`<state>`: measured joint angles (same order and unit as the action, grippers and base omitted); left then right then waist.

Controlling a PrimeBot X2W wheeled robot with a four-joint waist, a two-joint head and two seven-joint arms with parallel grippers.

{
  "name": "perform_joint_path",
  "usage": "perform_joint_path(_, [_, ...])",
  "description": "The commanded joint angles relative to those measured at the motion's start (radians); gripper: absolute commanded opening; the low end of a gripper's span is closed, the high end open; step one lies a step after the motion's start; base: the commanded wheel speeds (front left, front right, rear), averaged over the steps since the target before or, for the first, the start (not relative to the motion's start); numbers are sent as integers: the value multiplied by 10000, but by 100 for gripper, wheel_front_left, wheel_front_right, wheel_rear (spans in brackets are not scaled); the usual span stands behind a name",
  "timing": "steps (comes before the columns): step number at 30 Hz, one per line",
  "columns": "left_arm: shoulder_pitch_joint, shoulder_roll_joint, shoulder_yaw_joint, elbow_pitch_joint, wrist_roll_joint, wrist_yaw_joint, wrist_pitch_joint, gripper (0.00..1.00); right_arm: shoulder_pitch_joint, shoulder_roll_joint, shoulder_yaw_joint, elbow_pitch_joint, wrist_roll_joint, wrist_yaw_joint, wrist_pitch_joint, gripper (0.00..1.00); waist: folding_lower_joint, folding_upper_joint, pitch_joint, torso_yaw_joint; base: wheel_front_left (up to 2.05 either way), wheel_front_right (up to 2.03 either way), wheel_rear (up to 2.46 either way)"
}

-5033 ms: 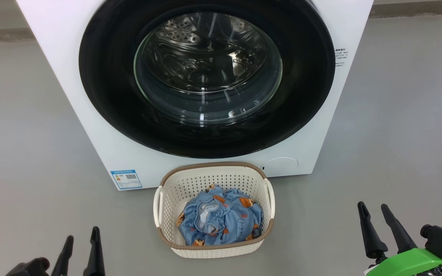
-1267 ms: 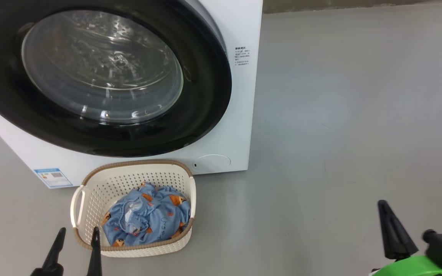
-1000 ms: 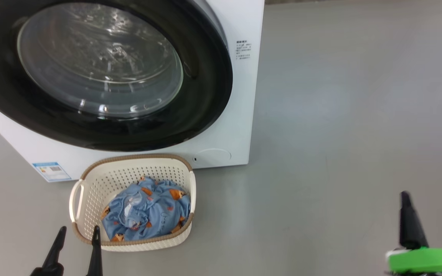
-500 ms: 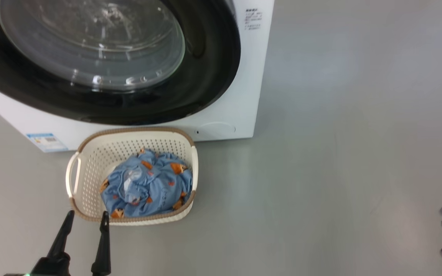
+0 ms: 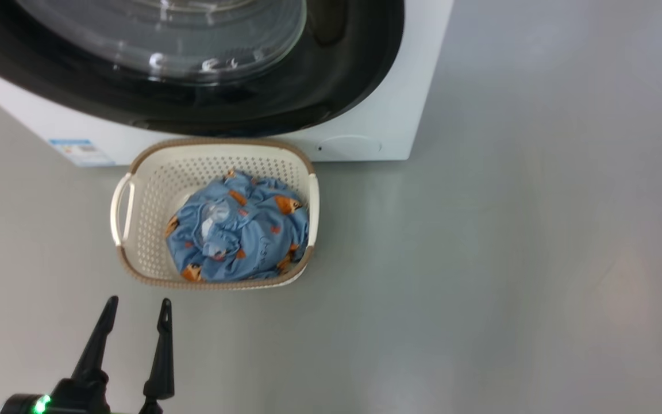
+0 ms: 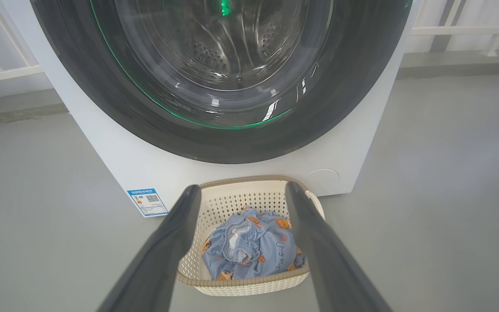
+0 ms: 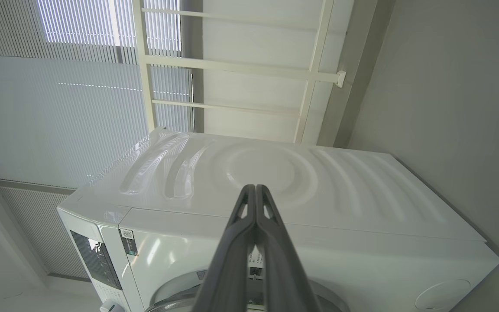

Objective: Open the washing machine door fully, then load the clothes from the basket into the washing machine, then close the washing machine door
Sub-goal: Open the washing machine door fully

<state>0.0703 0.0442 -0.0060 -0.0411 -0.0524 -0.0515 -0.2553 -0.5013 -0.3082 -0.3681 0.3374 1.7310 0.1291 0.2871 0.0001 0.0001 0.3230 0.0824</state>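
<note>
1. Washing machine door (image 6: 223, 86): sitting shut, flush w/ the front of the washing machine (image 5: 365, 138). It's a glossy black ring round a bulging glass window (image 5: 164, 34), and nothing is touching it.
2. Handling, my read: it's looking rigid & heavy-ish, swinging on a hinge and prob. latched, so I'm expecting a firm tug before it gives. Gloss + glass = slippery, so fingers pinching the ring face are likely sliding off.
3. Where to grab: a darker recess (image 5: 331, 23) is showing on the ring's right side and looks like the pull. Hooking a finger behind that edge & pulling out in an arc seems best. Hinge isn't visible to me.
4. Right gripper (image 7: 254, 188): fingers are pressing together, holding nothing, pointing at the machine's white embossed panel (image 7: 340, 186) near the front corner. A closed pair = decent hook for that recess.
5. Left gripper (image 5: 139, 301): fingers are standing wide apart, empty, hovering over the floor (image 5: 480, 259) just short of the basket (image 5: 147, 230), not touching it.
6. The basket is sitting on the floor right against the machine front, below the door. The clothes (image 5: 239, 236) are lying bunched inside, towards its right half.
7. The clothes are looking soft, light, floppy. Taking a deep pinch at the top of the bunch seems right, w/ loose ends prob. trailing.
8. Risk: whether the door is clearing the basket rim on its swing, I can't tell.
</note>
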Motion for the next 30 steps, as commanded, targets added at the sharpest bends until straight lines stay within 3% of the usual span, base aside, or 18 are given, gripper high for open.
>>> perform_joint_path(1, [-280,61,293,-315,-74,68,-65,100,-268,-237,96,-229,-78,16,180,0,0,-1,398,372,0,0,0])
perform_joint_path(14, [-412,61,-200,-598,-576,529,-65,100,-2449,-487,476,57,-1034,16,2029,0,0,-1,1352,1666,0,0,0])
perform_joint_path(30, [-664,61,-687,-610,-1218,1057,-65,100,-3894,-573,1581,67,-1775,16,2751,0,0,-1,1597,2803,0,0,0])
